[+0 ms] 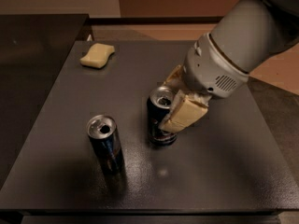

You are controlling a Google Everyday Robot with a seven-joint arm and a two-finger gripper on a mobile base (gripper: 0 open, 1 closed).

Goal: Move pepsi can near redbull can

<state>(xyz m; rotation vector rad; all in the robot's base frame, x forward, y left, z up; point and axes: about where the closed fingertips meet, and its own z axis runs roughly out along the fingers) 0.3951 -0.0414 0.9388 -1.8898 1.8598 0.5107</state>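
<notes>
claw (168, 102) clenched on wide navy-black pepsi can (156, 125) | likely light, dentable: grip mid-body | slim blue-silver redbull can (106, 146) left of claw

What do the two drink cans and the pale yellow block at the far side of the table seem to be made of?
The pepsi can, clasped by the gripper, looks like thin metal: dark printed side, silver top with an opening. The redbull can to its left is likely metal too: its glossy blue-silver side shows highlights. The yellow block is probably sponge foam: matte, with soft rounded edges.
</notes>
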